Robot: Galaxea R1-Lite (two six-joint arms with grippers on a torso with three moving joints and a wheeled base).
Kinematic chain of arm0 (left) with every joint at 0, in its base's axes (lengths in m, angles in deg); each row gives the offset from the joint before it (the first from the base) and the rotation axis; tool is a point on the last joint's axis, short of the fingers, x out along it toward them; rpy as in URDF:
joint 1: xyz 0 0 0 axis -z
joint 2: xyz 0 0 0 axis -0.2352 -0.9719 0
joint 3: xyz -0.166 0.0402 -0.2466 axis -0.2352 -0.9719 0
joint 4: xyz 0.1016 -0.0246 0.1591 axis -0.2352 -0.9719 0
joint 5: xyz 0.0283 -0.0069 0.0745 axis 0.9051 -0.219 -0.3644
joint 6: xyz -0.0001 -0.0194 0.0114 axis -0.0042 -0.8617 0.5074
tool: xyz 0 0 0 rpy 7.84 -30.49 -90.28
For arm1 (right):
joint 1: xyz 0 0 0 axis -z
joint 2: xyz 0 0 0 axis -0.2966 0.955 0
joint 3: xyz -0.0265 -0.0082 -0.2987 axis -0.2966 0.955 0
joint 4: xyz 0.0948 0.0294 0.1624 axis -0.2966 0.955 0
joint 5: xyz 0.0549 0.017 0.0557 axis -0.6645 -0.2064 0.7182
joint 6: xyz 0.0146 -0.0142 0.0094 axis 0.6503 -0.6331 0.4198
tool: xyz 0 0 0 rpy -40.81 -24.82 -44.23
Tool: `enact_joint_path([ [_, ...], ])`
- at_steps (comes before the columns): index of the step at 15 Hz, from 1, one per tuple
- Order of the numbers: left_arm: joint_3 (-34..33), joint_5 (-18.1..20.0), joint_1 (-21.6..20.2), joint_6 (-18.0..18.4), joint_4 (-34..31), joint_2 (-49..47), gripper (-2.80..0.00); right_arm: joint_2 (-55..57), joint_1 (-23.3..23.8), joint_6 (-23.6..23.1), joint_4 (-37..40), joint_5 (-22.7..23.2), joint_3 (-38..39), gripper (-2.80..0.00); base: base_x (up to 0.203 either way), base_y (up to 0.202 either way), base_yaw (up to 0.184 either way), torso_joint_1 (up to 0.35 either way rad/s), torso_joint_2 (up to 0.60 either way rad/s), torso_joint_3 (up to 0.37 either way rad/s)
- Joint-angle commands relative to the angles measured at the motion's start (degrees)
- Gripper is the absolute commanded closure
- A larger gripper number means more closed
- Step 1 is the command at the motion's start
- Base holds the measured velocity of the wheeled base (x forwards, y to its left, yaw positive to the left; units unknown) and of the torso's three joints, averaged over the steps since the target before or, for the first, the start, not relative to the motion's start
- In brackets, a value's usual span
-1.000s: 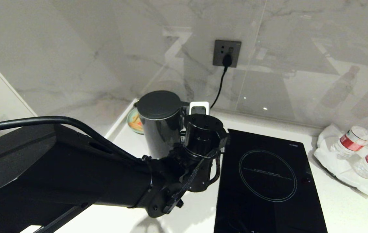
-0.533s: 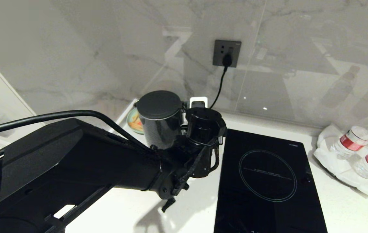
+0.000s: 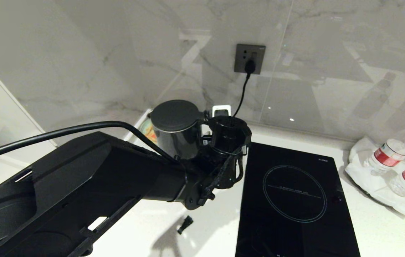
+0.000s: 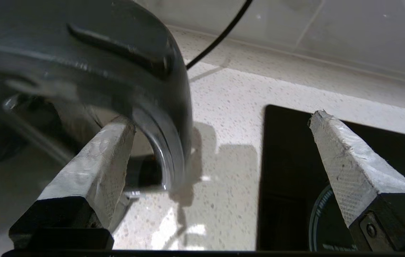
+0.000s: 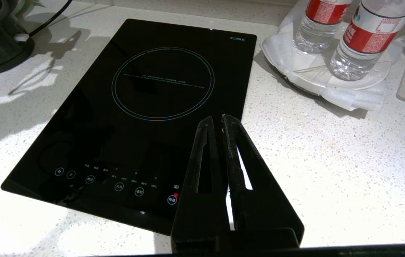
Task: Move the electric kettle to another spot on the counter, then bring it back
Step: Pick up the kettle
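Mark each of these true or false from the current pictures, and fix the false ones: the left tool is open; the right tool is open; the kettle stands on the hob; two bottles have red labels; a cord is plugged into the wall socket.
1. The left tool is open. True: its fingers stand wide apart, with the kettle handle between them.
2. The right tool is open. False: its fingers are together.
3. The kettle stands on the hob. False: it stands on the counter beside it.
4. Both water bottles have red labels. True.
5. A cord is plugged into the wall socket. True.
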Motion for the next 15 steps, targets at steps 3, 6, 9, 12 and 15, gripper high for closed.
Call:
enact_joint_path([
  [3, 4.9, -0.3, -1.4, 0.2, -1.7, -3.1, -2.80, 0.0, 0.0, 0.0, 0.0, 0.0, 0.0, 0.00, 0.000, 0.000, 0.000, 0.000, 0.00, 0.000],
  [6, 6.9, -0.2, -2.4, 1.3, -1.9, -3.6, -2.80, 0.1, 0.0, 0.0, 0.0, 0.0, 0.0, 0.00, 0.000, 0.000, 0.000, 0.000, 0.00, 0.000],
  [9, 7.1, -0.2, -2.7, 1.9, -1.9, -3.4, -2.80, 0.0, 0.0, 0.0, 0.0, 0.0, 0.0, 0.00, 0.000, 0.000, 0.000, 0.000, 0.00, 0.000],
  [12, 7.1, -0.3, -3.0, 1.9, -1.9, -3.1, -2.80, 0.0, 0.0, 0.0, 0.0, 0.0, 0.0, 0.00, 0.000, 0.000, 0.000, 0.000, 0.00, 0.000],
  [15, 7.0, -0.4, -3.0, 1.8, -1.8, -3.1, -2.80, 0.0, 0.0, 0.0, 0.0, 0.0, 0.0, 0.00, 0.000, 0.000, 0.000, 0.000, 0.00, 0.000],
])
